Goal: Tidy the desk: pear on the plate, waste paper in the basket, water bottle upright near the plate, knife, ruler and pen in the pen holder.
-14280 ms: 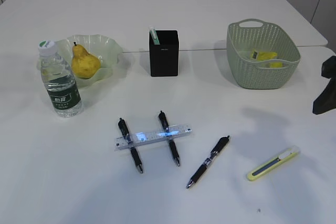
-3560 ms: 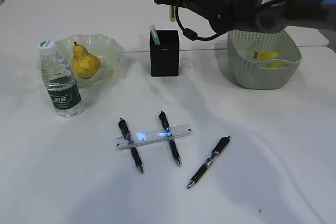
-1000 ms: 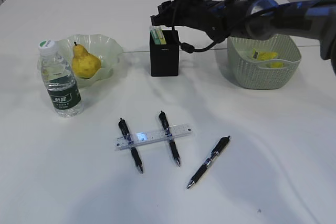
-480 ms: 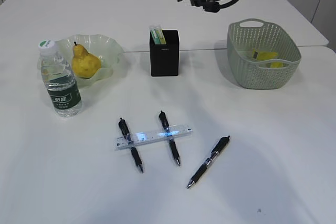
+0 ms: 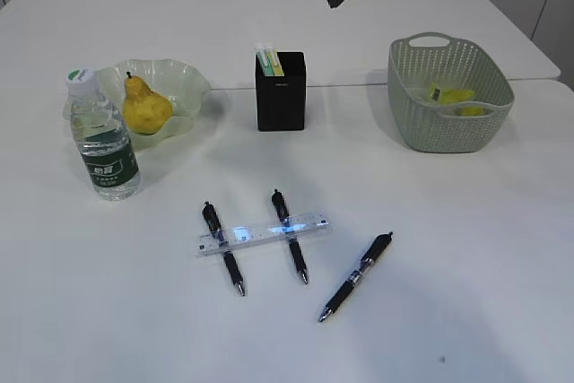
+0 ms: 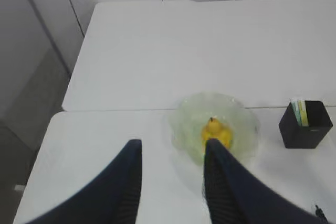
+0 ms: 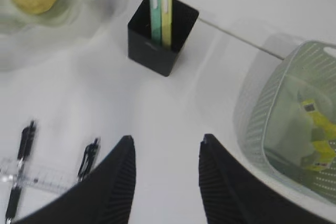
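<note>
So we've got a big white desk [image 5: 448,248] with pale wall panels behind it, and most of the stuff is already sorted. Left side of the exterior frame: the pear [image 5: 143,107] sits in the ruffled green plate [image 5: 184,78], and the water bottle [image 5: 102,136] stands upright just in front of the plate's left edge. Middle of the frame we see the black pen holder [image 5: 280,94] with two slim knives [image 5: 269,59], one green and one yellow, poking out the top. Over on the right, the basket [image 5: 447,96] has the waste paper [image 5: 451,95] inside. Lower center, the clear ruler [image 5: 263,233] lies across two black pens [image 5: 222,248], and a third pen [image 5: 355,277] lies apart to their right. The right gripper [image 7: 164,182] hangs high over the desk with its fingers spread and nothing between them; same deal with the left gripper [image 6: 172,182], fingers apart, empty, up above the plate.
</note>
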Controlling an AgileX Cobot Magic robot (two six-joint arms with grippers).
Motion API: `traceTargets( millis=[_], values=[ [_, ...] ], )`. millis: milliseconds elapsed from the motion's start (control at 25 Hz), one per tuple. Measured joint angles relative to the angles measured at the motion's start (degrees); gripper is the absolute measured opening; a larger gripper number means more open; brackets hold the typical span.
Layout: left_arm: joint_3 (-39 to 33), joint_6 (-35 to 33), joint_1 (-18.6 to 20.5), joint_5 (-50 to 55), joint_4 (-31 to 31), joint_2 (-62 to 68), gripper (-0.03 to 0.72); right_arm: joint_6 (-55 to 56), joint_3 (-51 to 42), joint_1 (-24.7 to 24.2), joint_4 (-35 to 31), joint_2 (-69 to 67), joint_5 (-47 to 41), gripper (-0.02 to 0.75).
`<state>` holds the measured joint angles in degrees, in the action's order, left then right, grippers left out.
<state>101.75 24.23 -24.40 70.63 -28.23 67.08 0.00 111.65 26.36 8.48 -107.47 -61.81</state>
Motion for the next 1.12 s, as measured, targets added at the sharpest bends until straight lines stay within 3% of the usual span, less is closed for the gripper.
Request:
traceTargets(
  millis=[200,400,600,760,1120],
  values=[
    [0.09,-3.52,0.00,1.98,3.35,-5.88,0.275,-5.06,0.00,2.30,-2.85,1.90,-8.40,0.331],
    [0.09,-8.42,0.00,2.19,11.07,-11.40,0.275,-7.79,0.00,2.41,-9.24,2.04,-9.72,0.331],
    [0.23,-10.16,0.00,2.29,11.84,-15.49,0.275,-17.02,0.00,2.56,-20.39,2.04,-9.82,0.331],
    [-0.18,-11.82,0.00,2.40,11.73,-17.54,0.275,-21.60,0.00,4.83,-23.12,2.07,-9.82,0.331],
    [-16.29,-12.98,0.00,2.40,9.53,-28.33,0.275,-23.62,0.00,8.44,-23.47,2.07,-9.82,0.331]
  ],
)
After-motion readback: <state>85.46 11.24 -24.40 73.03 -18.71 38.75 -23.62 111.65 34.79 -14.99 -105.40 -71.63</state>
